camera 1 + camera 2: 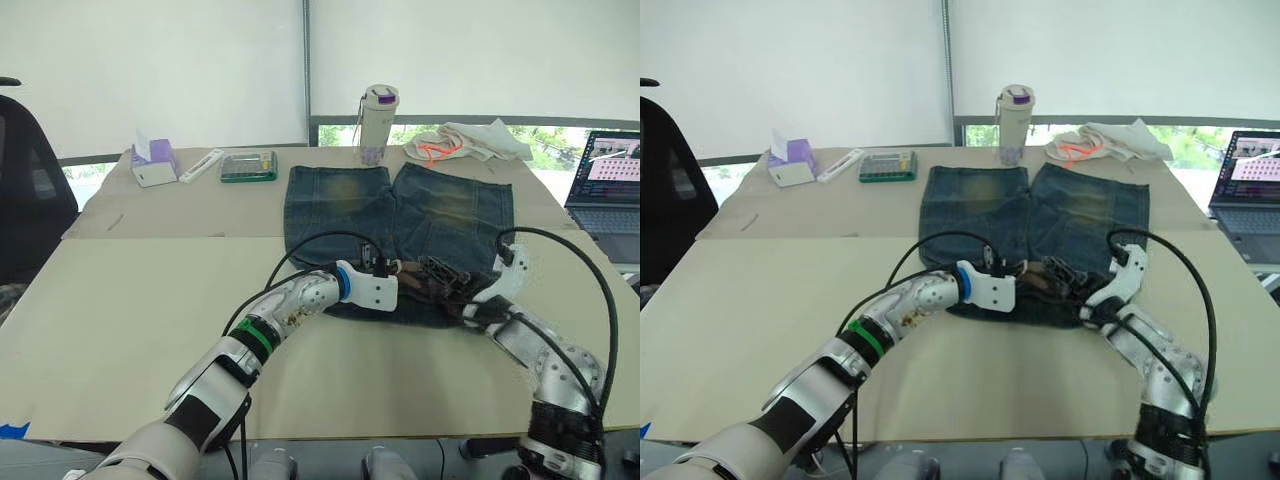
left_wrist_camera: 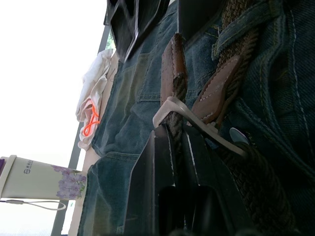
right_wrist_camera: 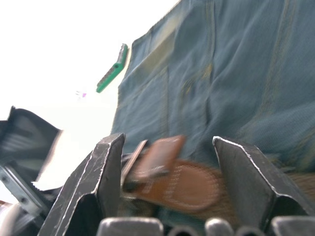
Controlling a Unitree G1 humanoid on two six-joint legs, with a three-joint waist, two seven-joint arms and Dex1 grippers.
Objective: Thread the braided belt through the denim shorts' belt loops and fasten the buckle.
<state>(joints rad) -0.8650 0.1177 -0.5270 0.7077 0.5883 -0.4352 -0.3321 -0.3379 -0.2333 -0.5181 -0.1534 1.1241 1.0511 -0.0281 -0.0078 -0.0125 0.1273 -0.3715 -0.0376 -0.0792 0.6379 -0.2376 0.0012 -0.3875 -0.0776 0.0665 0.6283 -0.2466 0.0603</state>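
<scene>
Your braided belt [image 2: 248,162] already runs through belt loops [image 2: 246,29] on denim shorts [image 1: 440,215], waistband at near counter [image 1: 130,300] edge; fastening remains. Left gripper [image 2: 172,147] clamped at buckle [image 2: 197,123]; right gripper [image 3: 167,167] open, straddling leather tip

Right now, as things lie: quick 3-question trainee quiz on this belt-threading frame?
1. True or false: the right gripper is open, straddling the braided belt's leather tip.
2. What does the left gripper pinch?
A) buckle end of the belt
B) tissue box
C) tumbler
3. Where do both grippers work on the denim shorts: waistband or leg hems?

Key: 1 true; 2 A; 3 waistband.
</scene>
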